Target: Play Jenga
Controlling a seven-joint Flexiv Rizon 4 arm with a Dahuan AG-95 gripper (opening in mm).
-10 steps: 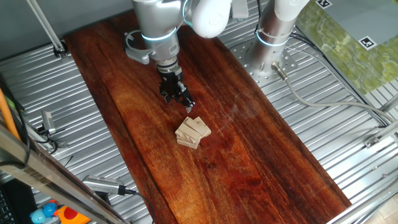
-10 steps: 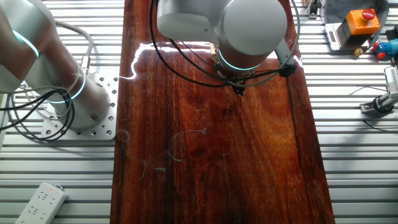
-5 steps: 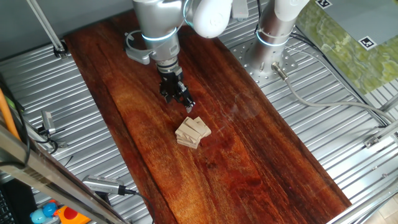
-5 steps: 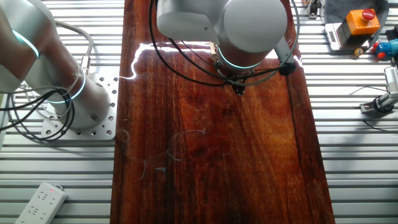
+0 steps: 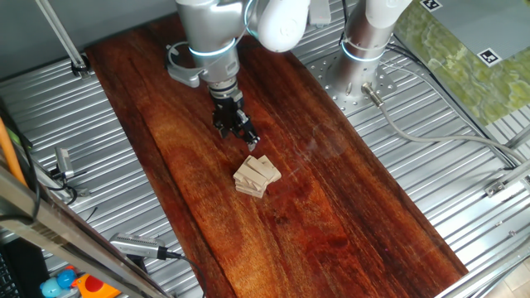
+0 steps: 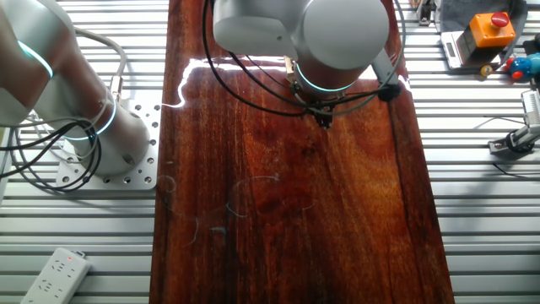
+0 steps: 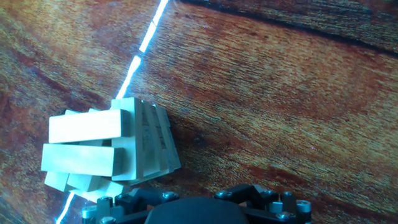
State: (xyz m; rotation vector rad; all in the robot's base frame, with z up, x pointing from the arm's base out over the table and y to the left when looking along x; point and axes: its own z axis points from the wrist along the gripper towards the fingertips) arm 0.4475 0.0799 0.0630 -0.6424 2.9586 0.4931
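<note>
Status: no block pulled or placed yet, by the look of it. Jenga stack (image 5: 257, 176) sits intact on the dark wood board (image 5: 348, 207), roughly mid-board, with no loose block anywhere near it. My read: we're at the approach stage, so everything is still to do: pick a block, work it out, set it on top.

Pincer (image 5: 251, 141) hangs just beside the stack, on the arm-base side of it, tips apart from the blocks, nothing between them. Tips are small and dark in the fixed view, but the gripper is fully open. The other fixed view has the arm's big wrist housing over the stack, with just an edge of it visible there.

Materials, from the hand view:
- Blocks: pale tan bare wood, rectangular, square-cut ends, laid in crossed layers. Layers are a bit skewed, ends not flush.
- Board: reddish-brown, strong long grain, glossy, with a bright light streak reflected across it next to the stack. Probably slick under the blocks.
- Surface (image 5: 116, 178) around the board: ribbed grey aluminium.
</note>
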